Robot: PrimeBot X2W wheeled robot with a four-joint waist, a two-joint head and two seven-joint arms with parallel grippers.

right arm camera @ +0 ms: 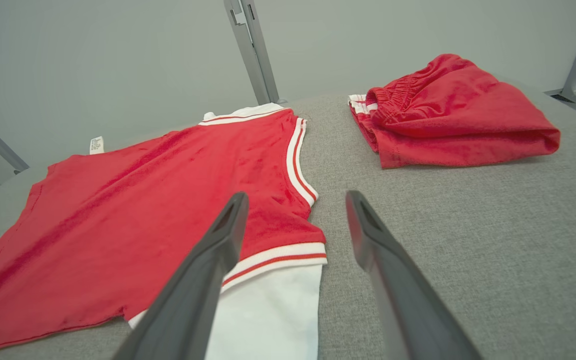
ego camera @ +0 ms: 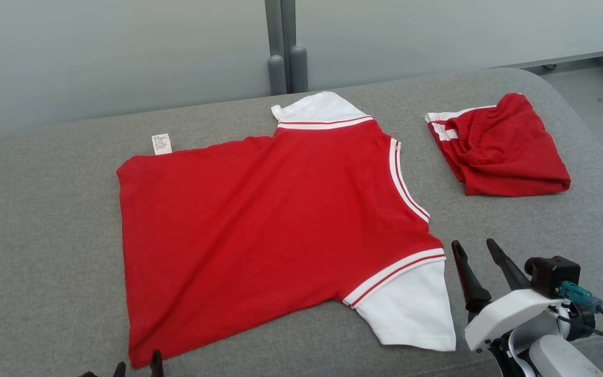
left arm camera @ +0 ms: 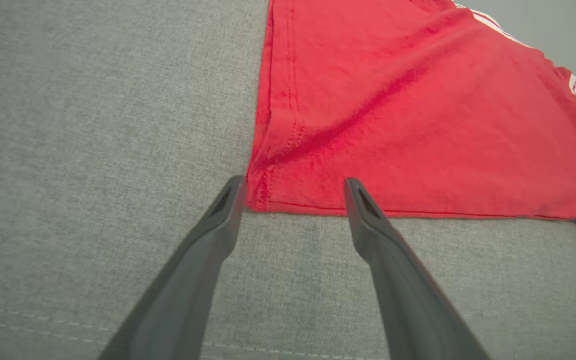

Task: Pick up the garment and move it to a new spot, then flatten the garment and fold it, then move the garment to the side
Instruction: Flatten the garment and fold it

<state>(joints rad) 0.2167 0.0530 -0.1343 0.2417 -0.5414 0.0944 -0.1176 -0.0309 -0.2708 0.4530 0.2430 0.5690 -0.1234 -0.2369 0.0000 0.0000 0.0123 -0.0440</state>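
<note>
The garment (ego camera: 259,220) is a red shirt with white sleeves and striped trim, spread flat across the grey cushioned surface (ego camera: 45,220). My left gripper (ego camera: 138,368) peeks in at the bottom edge, open, at the shirt's near left hem corner (left arm camera: 268,195). In the left wrist view the left gripper (left arm camera: 294,186) is open over that corner, nothing between its fingers. My right gripper (ego camera: 473,245) is open, just right of the near white sleeve (ego camera: 411,309). In the right wrist view the right gripper (right arm camera: 295,200) hangs above the sleeve's striped cuff (right arm camera: 278,257) and the bare fabric beside it.
Folded red shorts (ego camera: 498,146) with white stripes lie at the far right of the surface, also in the right wrist view (right arm camera: 448,115). A white care label (ego camera: 162,144) sticks out at the shirt's far edge. A grey post (ego camera: 283,47) stands behind against the pale wall.
</note>
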